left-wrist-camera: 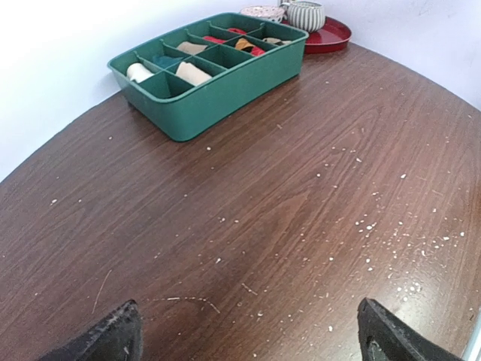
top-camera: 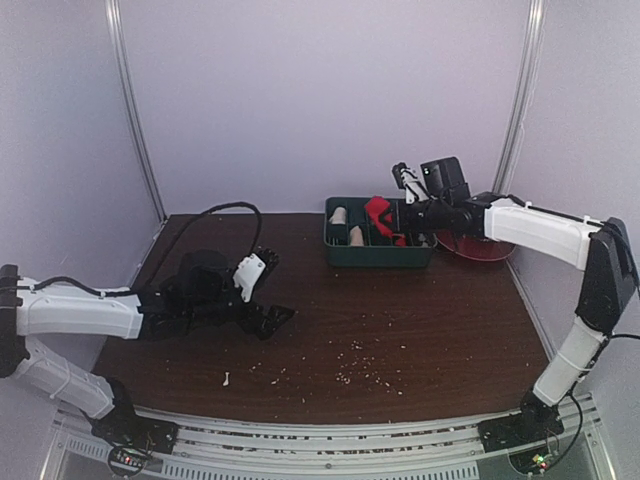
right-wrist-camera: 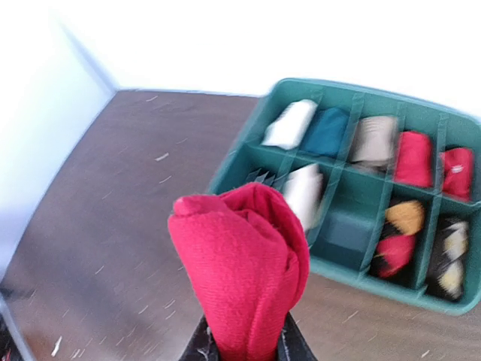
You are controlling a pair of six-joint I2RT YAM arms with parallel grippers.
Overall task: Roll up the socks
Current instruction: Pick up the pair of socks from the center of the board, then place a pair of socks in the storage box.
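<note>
My right gripper (right-wrist-camera: 244, 352) is shut on the plain red sock (right-wrist-camera: 240, 263), bunched up between its jaws. In the top view the gripper (top-camera: 396, 215) holds this sock (top-camera: 378, 214) above the green tray (top-camera: 380, 255). A black sock with orange and red patches (right-wrist-camera: 397, 241) lies in a lower right compartment of the tray (right-wrist-camera: 342, 267). My left gripper (left-wrist-camera: 252, 342) is open and empty, low over bare table. In the top view it (top-camera: 270, 290) is at the left middle, far from the tray.
The green tray (left-wrist-camera: 218, 94) has several compartments with rolled beige, teal and red bundles. A red plate (top-camera: 480, 248) with cups (left-wrist-camera: 304, 15) stands to the right of it. White crumbs (top-camera: 365, 370) are scattered on the brown table. Walls close the back and sides.
</note>
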